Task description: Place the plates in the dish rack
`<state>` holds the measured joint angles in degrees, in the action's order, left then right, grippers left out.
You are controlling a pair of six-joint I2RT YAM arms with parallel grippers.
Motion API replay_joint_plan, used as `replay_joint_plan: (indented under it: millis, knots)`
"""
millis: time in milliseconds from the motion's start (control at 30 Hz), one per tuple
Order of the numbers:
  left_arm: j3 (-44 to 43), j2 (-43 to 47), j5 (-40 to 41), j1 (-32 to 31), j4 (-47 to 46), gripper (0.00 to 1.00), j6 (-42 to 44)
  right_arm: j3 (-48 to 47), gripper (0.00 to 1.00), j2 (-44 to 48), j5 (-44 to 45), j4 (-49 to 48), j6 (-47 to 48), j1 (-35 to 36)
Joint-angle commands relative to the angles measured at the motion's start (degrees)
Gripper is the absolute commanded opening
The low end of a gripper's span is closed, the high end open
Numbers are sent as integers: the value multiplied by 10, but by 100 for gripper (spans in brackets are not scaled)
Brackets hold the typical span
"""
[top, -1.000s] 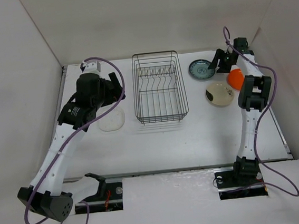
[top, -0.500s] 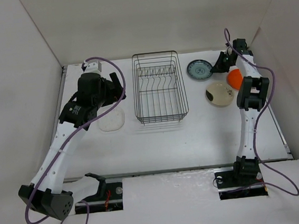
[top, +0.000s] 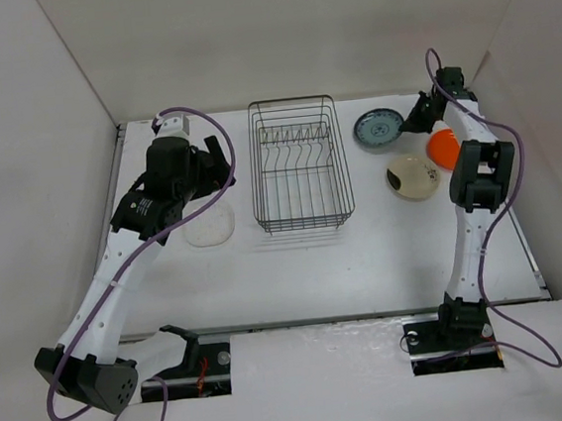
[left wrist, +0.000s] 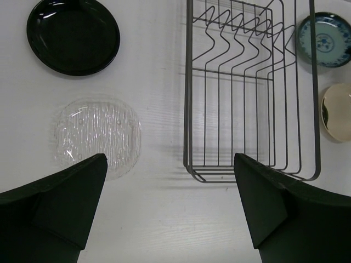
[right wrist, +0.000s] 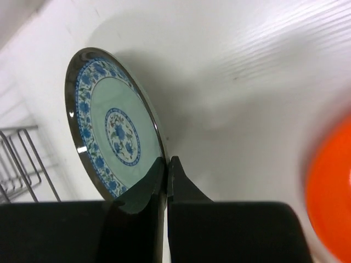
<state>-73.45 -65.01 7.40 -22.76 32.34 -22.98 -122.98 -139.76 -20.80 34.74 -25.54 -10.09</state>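
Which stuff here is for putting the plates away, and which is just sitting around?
For the job:
teal patterned plate, pinched at its rim by the right gripper
cream plate
orange plate
black plate
clear plate
dish rack

Just there:
only the arms' purple cables

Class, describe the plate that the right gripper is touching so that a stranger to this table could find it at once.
Find the central black wire dish rack and look right of its far corner, where three plates cluster. The teal plate sits farthest back: unlike the cream plate and the orange plate, it has a blue floral pattern, and the right gripper pinches its rim.
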Motion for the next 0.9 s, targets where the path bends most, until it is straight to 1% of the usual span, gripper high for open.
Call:
replay_joint_plan:
  millis: [0,33,67,100,133,167,200,233,333,367,433,467,567,667,733,867]
  knots:
    - [5,10,31,6,-21,100,-5,-14,0,156,235,-13,-14,63]
    - [5,10,38,6,-21,100,-5,-14,0,179,289,-3,-14,77]
    - [5,10,45,6,-21,100,-11,-19,0,216,344,28,-14,90]
    - [10,10,50,6,-26,100,-18,-25,0,231,442,45,-7,103]
    - [10,3,58,6,-26,100,-18,-35,0,240,486,65,-7,132]
    - [16,3,58,6,-26,100,-18,-69,0,245,518,114,0,147]
    - [16,-5,63,6,-26,100,-25,-82,0,251,542,134,10,162]
    - [16,-12,63,6,-26,100,-25,-95,0,252,590,153,17,197]
    - [16,-19,70,11,-21,100,-36,-133,0,246,684,216,31,255]
    - [10,-19,75,11,-21,100,-36,-143,0,246,718,232,31,284]
    - [10,-19,81,11,-15,100,-41,-168,0,228,737,270,31,306]
    - [10,-19,81,11,-8,100,-47,-175,0,228,757,278,31,328]
    - [22,-13,81,11,-2,100,-47,-191,0,210,780,297,37,356]
    - [22,-7,86,17,4,100,-52,-217,0,180,780,302,37,381]
    - [22,1,86,17,9,100,-52,-217,0,167,780,308,37,396]
    - [27,11,91,17,9,100,-52,-217,0,142,763,308,37,402]
